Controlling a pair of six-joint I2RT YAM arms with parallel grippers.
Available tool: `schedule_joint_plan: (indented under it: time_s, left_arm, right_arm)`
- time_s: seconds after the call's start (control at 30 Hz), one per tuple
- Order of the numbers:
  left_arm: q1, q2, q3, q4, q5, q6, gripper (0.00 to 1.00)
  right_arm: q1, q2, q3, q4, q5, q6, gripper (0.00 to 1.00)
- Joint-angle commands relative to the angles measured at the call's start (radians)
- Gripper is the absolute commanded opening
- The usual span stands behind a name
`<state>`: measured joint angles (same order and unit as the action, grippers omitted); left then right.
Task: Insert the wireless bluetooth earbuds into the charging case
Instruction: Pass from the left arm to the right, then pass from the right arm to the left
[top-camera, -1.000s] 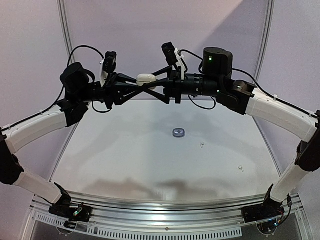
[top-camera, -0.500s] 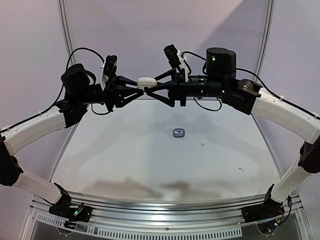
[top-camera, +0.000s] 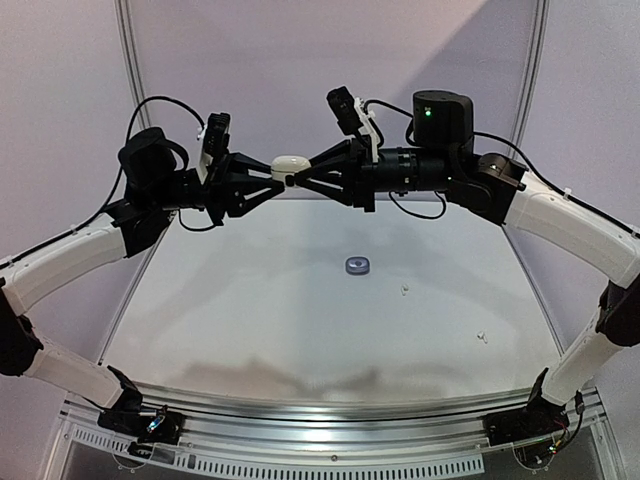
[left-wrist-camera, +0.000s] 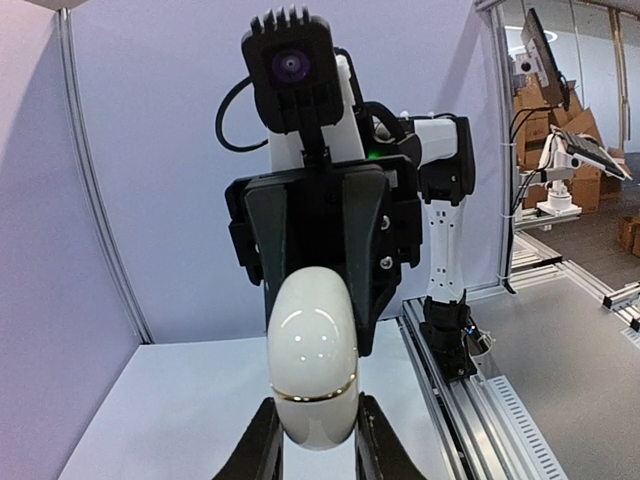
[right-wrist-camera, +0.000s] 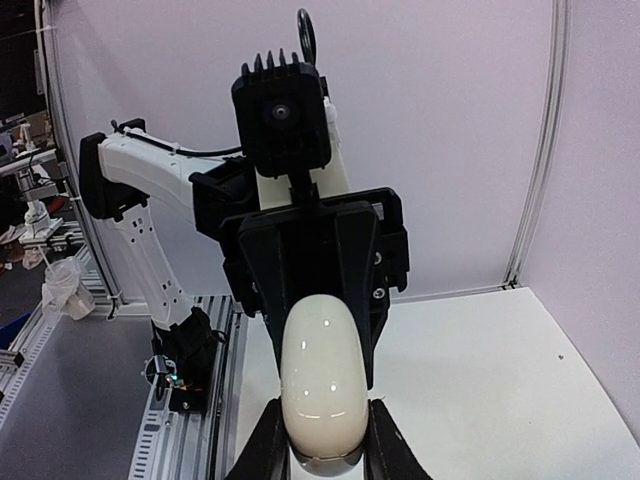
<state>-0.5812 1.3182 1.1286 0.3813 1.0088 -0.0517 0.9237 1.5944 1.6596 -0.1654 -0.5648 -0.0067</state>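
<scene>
A white pebble-like charging case (top-camera: 291, 165) is held high above the table between both grippers, its lid closed. My left gripper (top-camera: 281, 173) is shut on one end of it and my right gripper (top-camera: 302, 173) on the other. In the left wrist view the case (left-wrist-camera: 312, 350) sits between my left gripper's (left-wrist-camera: 314, 442) fingers, with a gold seam line showing. In the right wrist view the case (right-wrist-camera: 322, 380) sits between my right gripper's (right-wrist-camera: 322, 450) fingers. Two tiny white earbuds (top-camera: 404, 290) (top-camera: 481, 337) lie on the table at the right. The dark earbuds are not visible.
A small dark grey-purple rounded case (top-camera: 357, 265) lies on the white table (top-camera: 250, 320) near its middle. Metal rails run along the table's near edge, and purple walls enclose the back and sides.
The right gripper, open a second ago, has closed, and the two grippers now pinch the white case from its two ends. The case has barely moved.
</scene>
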Motion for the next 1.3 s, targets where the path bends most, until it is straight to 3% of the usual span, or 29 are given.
schedule_joint_plan:
  time_s: [0.0, 0.03, 0.13, 0.2, 0.27, 0.47, 0.7, 0.97, 1.27]
  left_arm:
    - [-0.014, -0.006, -0.010, -0.018, 0.005, 0.024, 0.00]
    - [-0.014, -0.002, -0.007, -0.018, 0.008, 0.019, 0.00]
    - [-0.017, 0.006, -0.001, -0.010, 0.002, -0.008, 0.46]
    - [-0.018, 0.012, 0.000, 0.003, 0.002, -0.055, 0.52]
    - [-0.020, 0.016, 0.000, 0.017, 0.016, -0.087, 0.51]
    - [-0.023, 0.010, -0.005, 0.003, 0.013, -0.066, 0.27]
    - [-0.026, 0.015, -0.014, 0.024, 0.022, -0.094, 0.36]
    - [-0.026, 0.010, -0.018, 0.055, 0.016, -0.111, 0.33]
    - [-0.026, 0.029, 0.008, 0.077, 0.010, -0.127, 0.38]
  right_arm:
    - [0.004, 0.013, 0.018, -0.008, -0.030, 0.020, 0.05]
    - [0.003, 0.017, 0.019, -0.003, -0.034, 0.022, 0.03]
    - [0.003, 0.029, 0.016, 0.025, -0.049, 0.037, 0.00]
    - [0.004, 0.037, 0.016, 0.048, -0.053, 0.046, 0.00]
    - [0.004, 0.041, 0.015, 0.067, -0.052, 0.049, 0.00]
    - [0.004, 0.041, 0.013, 0.080, -0.044, 0.043, 0.00]
    - [0.004, 0.039, -0.006, 0.152, -0.058, 0.066, 0.00]
    - [0.005, 0.033, -0.014, 0.144, -0.050, 0.068, 0.00]
    - [0.014, 0.044, -0.012, 0.094, -0.031, 0.041, 0.00]
